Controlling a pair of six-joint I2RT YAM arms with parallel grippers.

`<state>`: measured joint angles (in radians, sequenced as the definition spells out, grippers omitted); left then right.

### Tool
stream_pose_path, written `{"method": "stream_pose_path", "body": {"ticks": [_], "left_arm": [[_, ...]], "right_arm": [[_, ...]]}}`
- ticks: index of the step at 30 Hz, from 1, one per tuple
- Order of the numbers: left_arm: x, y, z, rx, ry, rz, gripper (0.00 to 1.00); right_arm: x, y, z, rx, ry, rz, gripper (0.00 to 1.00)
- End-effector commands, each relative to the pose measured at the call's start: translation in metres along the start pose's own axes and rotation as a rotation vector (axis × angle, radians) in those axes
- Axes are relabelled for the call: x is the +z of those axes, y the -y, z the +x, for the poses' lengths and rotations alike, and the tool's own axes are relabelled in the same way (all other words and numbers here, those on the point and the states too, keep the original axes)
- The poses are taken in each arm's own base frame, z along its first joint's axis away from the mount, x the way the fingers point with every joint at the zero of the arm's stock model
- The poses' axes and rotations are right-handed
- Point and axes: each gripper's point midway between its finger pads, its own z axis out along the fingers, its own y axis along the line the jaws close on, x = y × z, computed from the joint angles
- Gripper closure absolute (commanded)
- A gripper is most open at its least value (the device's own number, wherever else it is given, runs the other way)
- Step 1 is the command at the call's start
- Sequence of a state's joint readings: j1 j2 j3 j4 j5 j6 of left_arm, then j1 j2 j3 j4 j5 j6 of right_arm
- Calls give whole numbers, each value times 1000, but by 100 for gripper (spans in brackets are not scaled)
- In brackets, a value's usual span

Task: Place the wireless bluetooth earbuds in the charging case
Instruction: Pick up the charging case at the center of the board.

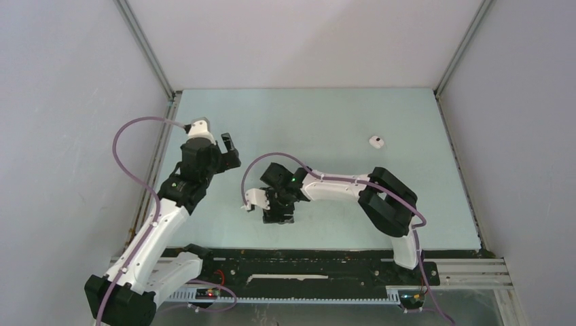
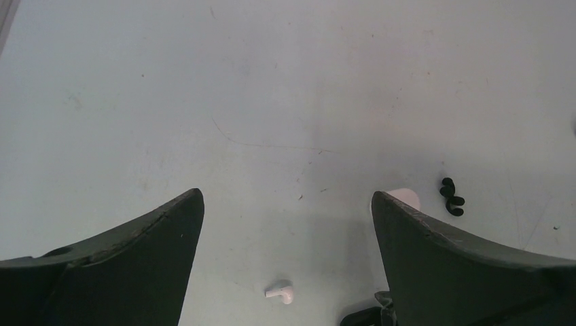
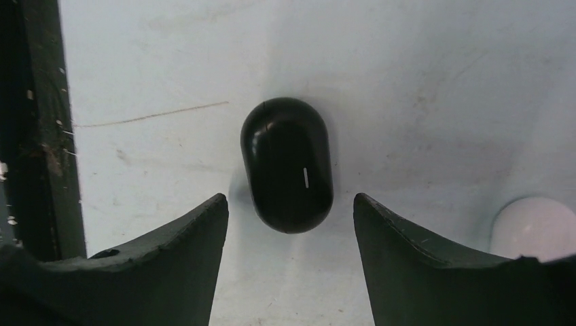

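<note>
The left jaws are standing wide apart and empty, hanging over the pale surface [image 2: 285,102]. A white earbud [image 2: 279,293] is lying between them at the near edge of the left wrist view. A black pair of earbuds [image 2: 451,196] is lying further right, past the right-hand finger. The right jaws are also apart, gripping nothing. They are straddling the near end of a glossy black case [image 3: 287,165] without touching it, and the case is lying flat and looking shut. Closing here is looking risky: the case is rounded and slick, so the tips could be squeezing it forward instead of gripping it. While the lid is staying shut, no earbud is going in. An off-centre pinch could also be flicking the tiny white earbud away.
</note>
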<state>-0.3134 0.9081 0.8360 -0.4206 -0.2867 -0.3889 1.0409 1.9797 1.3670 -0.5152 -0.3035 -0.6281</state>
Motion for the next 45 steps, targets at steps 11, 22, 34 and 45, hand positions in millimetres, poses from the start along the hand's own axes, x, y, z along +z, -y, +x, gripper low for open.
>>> {"method": "stream_pose_path", "body": {"ticks": [11,22,34,45], "left_arm": [[-1,16,-10,-31,42,91,2],[-2,14,-11,-31,48,78,3],[-3,7,-15,-25,65,41,3],[-2,13,-13,-23,52,72,3]], "right_arm": [[-10,75,-13,146,-11,176,36],[-27,78,-26,427,48,203,36],[-32,64,-62,715,159,168,26],[22,54,-43,684,29,188,27]]}}
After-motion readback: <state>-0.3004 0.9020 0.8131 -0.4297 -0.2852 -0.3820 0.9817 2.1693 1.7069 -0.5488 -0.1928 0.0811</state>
